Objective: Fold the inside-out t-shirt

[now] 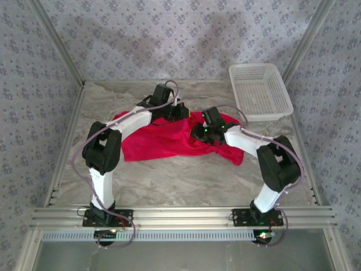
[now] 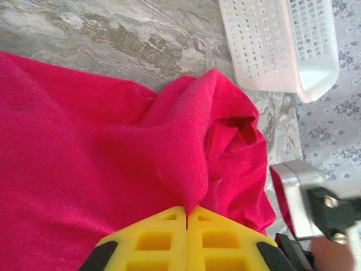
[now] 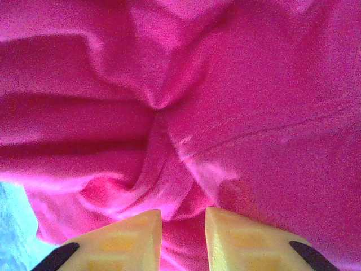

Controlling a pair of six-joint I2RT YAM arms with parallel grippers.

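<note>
Along the near edge, a metal rail (image 1: 180, 215) carrying two arm bases. Just beyond, a wide bare band of marbled surface (image 1: 186, 178), free room for moving. At mid-surface, one inside-out t-shirt (image 1: 161, 141), bright red, crumpled, spread left to right between both arms. Left tool (image 2: 186, 211) fully closed, pinching a raised fold of the t-shirt near its far edge. Right tool (image 3: 183, 219) slightly parted, low over wrinkled red cloth, some cloth in the narrow gap, grip on it not certain. Behind the t-shirt, a bare strip of surface. In the far right corner, one white perforated basket (image 1: 260, 90), apart from the t-shirt. Patterned walls (image 1: 169, 34) closing three sides.
</note>
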